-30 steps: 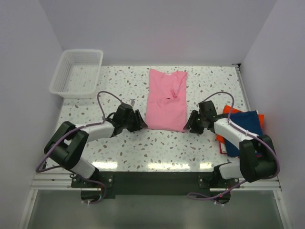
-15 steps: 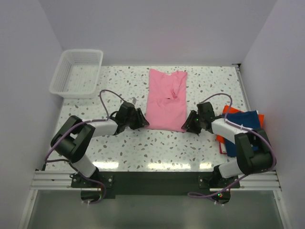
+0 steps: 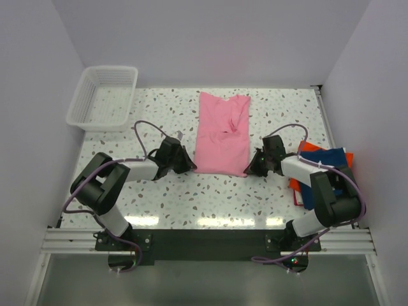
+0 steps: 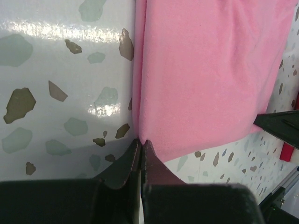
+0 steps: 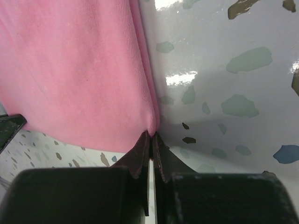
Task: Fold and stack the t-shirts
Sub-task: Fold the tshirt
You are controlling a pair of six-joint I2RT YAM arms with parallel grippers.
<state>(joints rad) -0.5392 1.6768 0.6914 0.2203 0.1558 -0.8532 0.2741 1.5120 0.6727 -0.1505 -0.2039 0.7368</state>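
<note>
The pink t-shirt (image 3: 221,137) lies flat and folded narrow. Its long axis runs from the arms' side toward the back wall, with the rumpled end farthest away. It rests on a speckled terrazzo table (image 3: 159,111) boxed in by plain pale walls, to the right of the white basket (image 3: 95,124). The left gripper (image 4: 141,142) and right gripper (image 5: 150,135) are each pinched tight on a near corner of the shirt.
</note>
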